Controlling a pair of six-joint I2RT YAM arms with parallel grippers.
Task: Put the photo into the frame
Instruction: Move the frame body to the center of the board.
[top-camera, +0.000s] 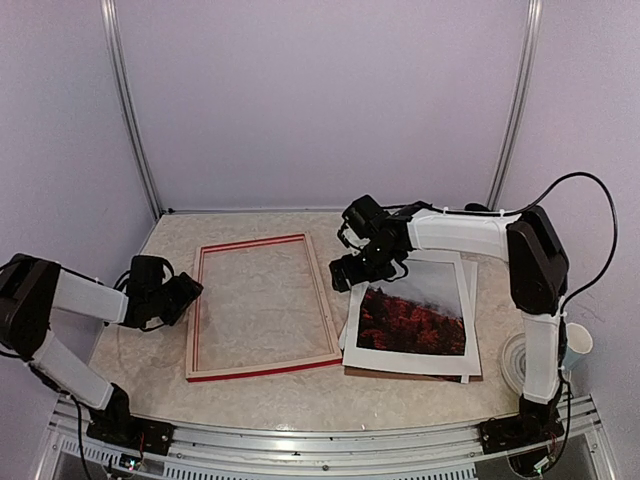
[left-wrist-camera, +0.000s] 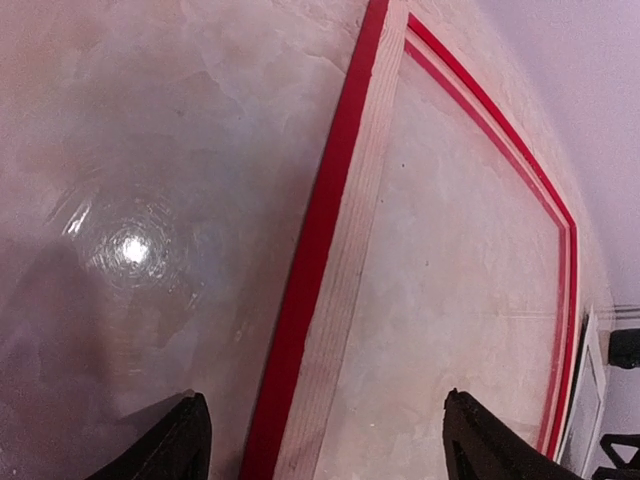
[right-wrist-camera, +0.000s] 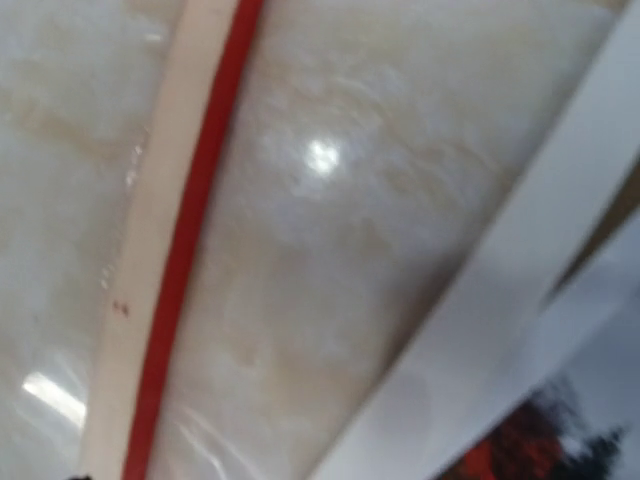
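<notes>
bolted arm bases and a metal rail (top-camera: 330, 440) are noted nearest the overhead lens, at the table's near edge. left gripper (top-camera: 188, 292) is set at the left rail of the frame (top-camera: 262, 368); in its wrist view the dark fingertips (left-wrist-camera: 175, 445) are seen well apart, the red-and-pale rail (left-wrist-camera: 320, 250) running up between them, nothing clamped. right gripper (top-camera: 345, 272) is found over the gap between the frame's right rail and the far-left corner of the photo (top-camera: 412, 315); its fingers are not shown in its wrist view, so their spacing cannot be told. the photo is laid flat, picture up, outside and to the right of the frame, on a white sheet (top-camera: 470, 275) and a brown panel (top-camera: 400, 374). its white border (right-wrist-camera: 480, 330) is seen near the red rail (right-wrist-camera: 190, 220), bare tabletop between. its near-left corner lies just beside the frame's near-right corner; contact cannot be judged. long axes of both run front to back, the photo slightly turned. the right arm is judged nearer; a leftward carry is called for. no brand, label or legible writing is seen.
</notes>
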